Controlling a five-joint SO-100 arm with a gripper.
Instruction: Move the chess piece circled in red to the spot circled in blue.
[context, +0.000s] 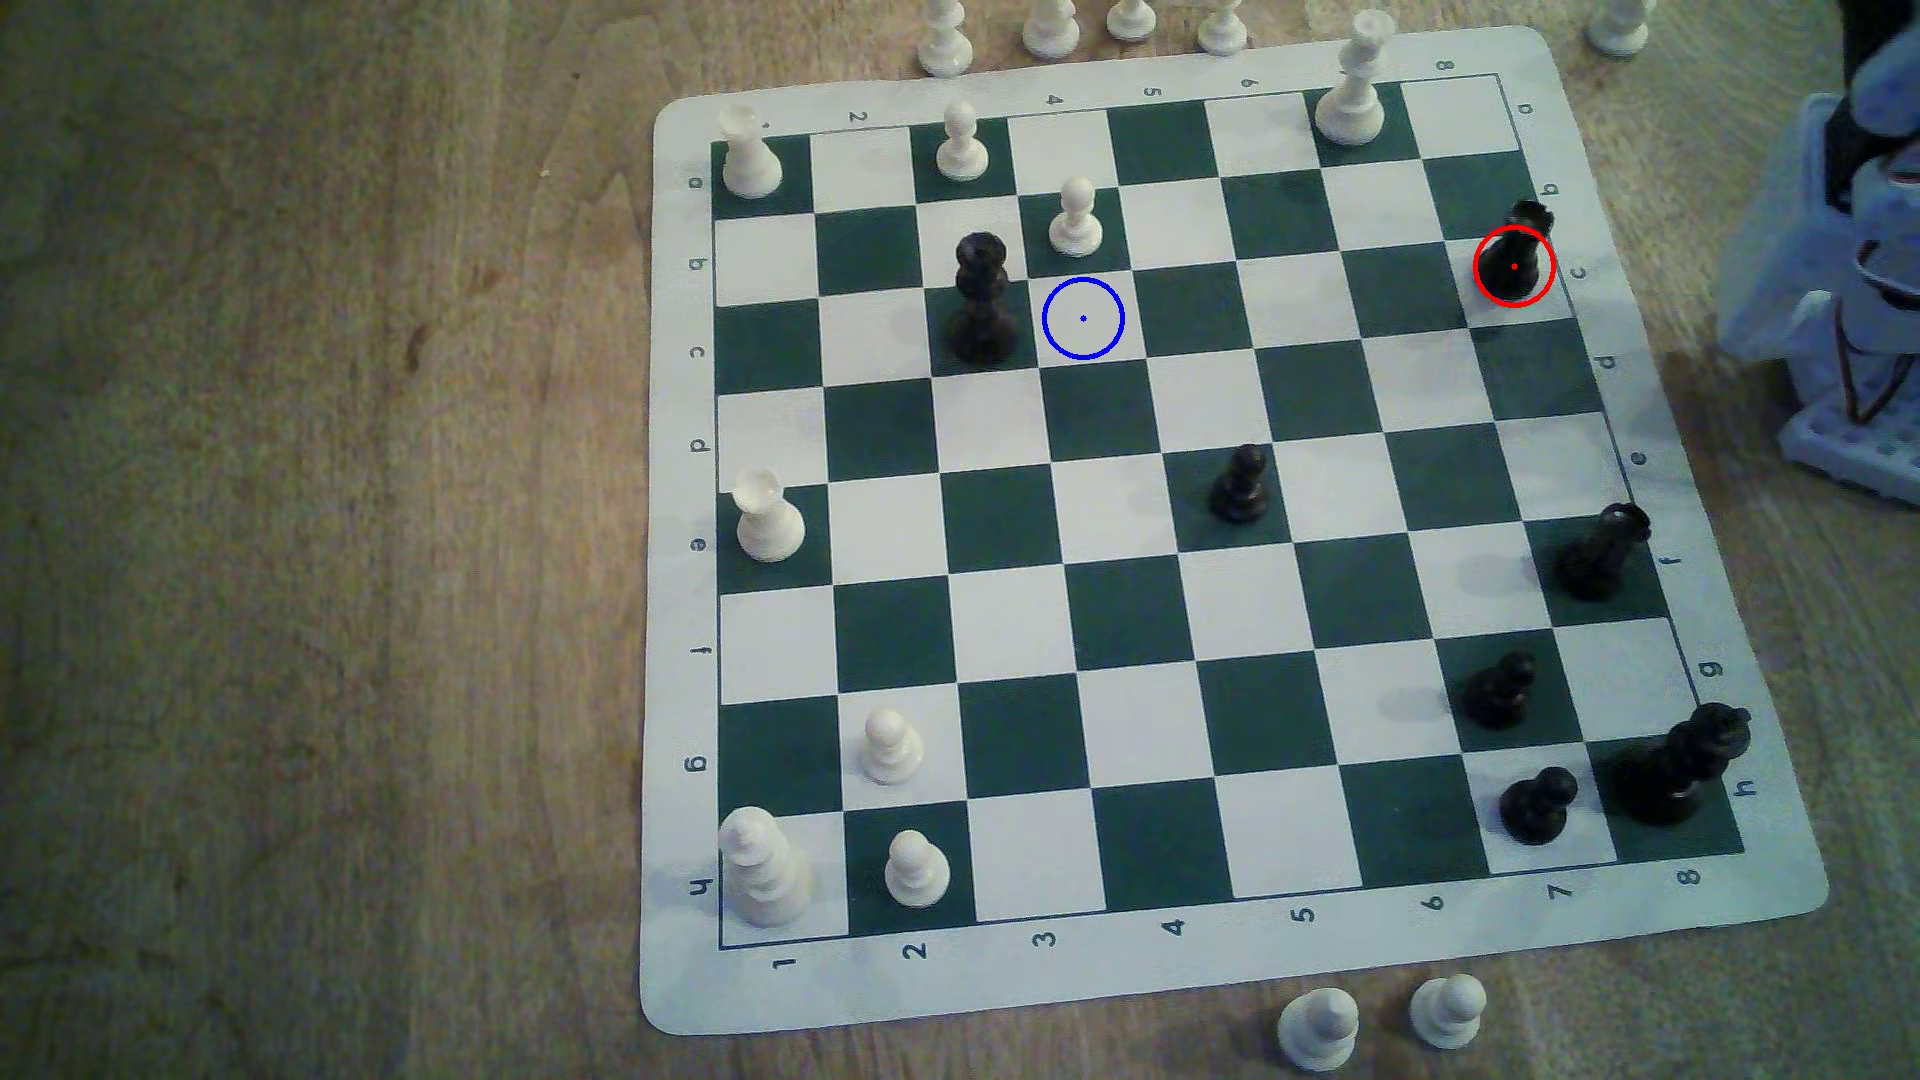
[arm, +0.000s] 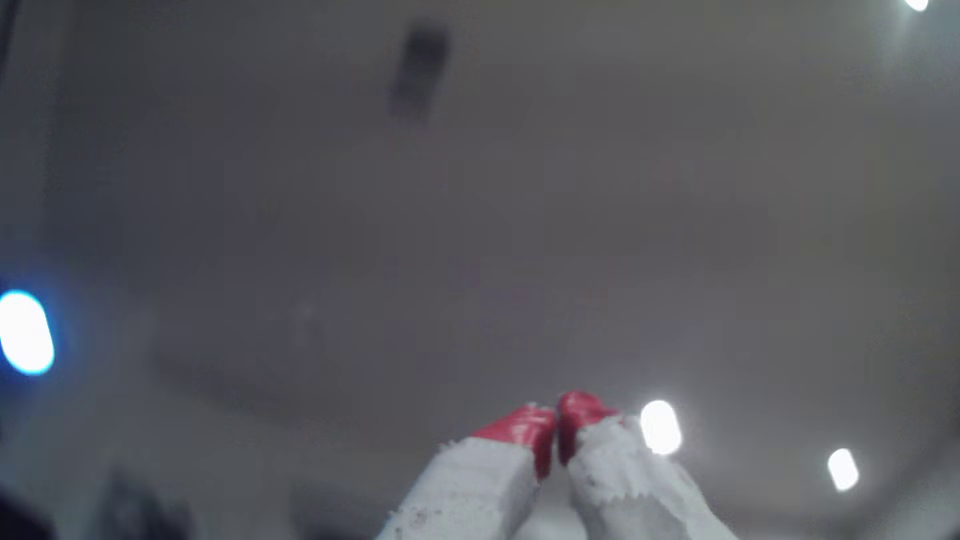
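Observation:
The chess piece circled in red (context: 1514, 260) is a short black rook standing upright on a white square at the board's far right edge in the exterior view. The spot circled in blue (context: 1083, 318) is a bare white square several columns to its left, between a tall black piece (context: 981, 296) and a white pawn (context: 1075, 218). In the wrist view my gripper (arm: 556, 420) points up at a blurred ceiling, its two red-tipped white fingers (arm: 524, 428) pressed together with nothing between them. The arm's base (context: 1860, 312) sits off the board's right side.
The green-and-white chessboard mat (context: 675, 623) lies on a wooden table. Black pawns (context: 1240, 483) and taller black pieces (context: 1600, 550) stand along the right columns, white pieces (context: 767, 514) along the left. More white pieces (context: 1320, 1028) stand off the mat, front and back.

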